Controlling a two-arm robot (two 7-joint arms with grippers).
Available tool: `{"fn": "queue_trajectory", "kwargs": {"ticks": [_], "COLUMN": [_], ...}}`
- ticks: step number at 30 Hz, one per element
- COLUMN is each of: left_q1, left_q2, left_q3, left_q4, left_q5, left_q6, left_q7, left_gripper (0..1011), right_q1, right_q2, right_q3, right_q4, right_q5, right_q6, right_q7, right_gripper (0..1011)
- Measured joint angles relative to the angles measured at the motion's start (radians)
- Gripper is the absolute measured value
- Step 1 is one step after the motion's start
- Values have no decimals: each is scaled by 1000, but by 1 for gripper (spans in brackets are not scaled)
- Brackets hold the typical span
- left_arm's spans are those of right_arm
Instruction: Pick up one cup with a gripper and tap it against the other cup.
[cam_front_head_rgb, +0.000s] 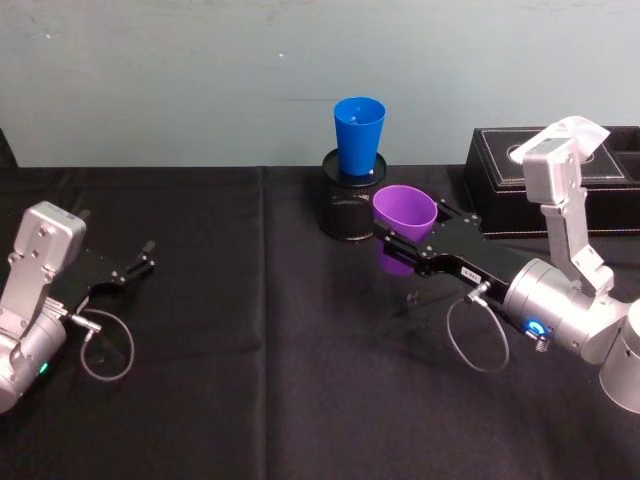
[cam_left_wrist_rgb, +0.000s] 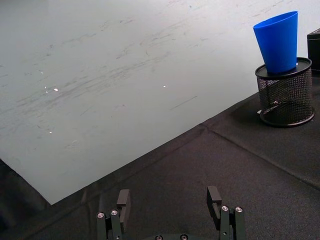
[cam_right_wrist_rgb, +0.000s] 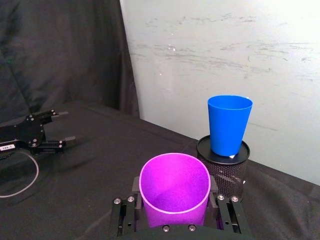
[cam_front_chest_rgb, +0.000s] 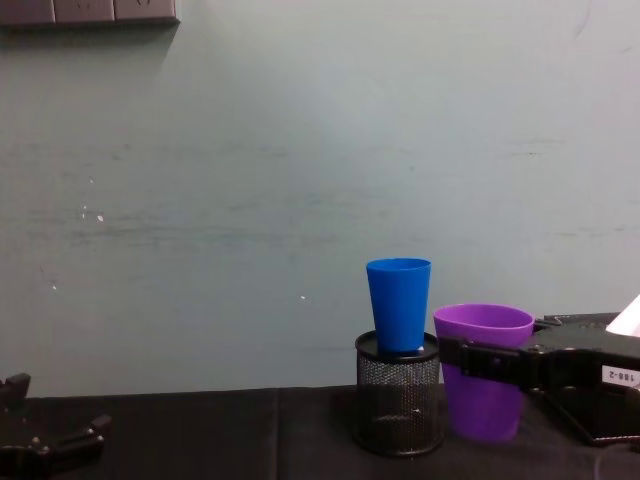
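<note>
Right gripper clamps the tapered, wide-rimmed purple plastic tumbler; the bright blue plastic tumbler stands just beyond its fingertips. Left gripper rests, fingers apart.

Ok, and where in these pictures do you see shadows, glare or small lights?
Head view: the light is even, the black cloth shows no clear shadow, and a small blue light glows on the right arm. Right wrist view: the purple cup, held by the right gripper, looks bright inside. Left wrist view: small bright specks dot the wall; the left gripper is open.
</note>
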Motion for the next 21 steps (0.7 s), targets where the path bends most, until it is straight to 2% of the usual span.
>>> {"fn": "queue_trajectory", "kwargs": {"ticks": [21], "left_q1": [0], "left_q2": [0], "left_q3": [0], "left_q4": [0], "left_q5": [0], "left_q6": [0], "left_q7": [0], "left_gripper": [1000], "right_q1": [0], "right_q2": [0], "right_q3": [0], "right_q4": [0], "right_q5": [0], "right_q6": [0], "right_q7": [0], "right_gripper": [730]}}
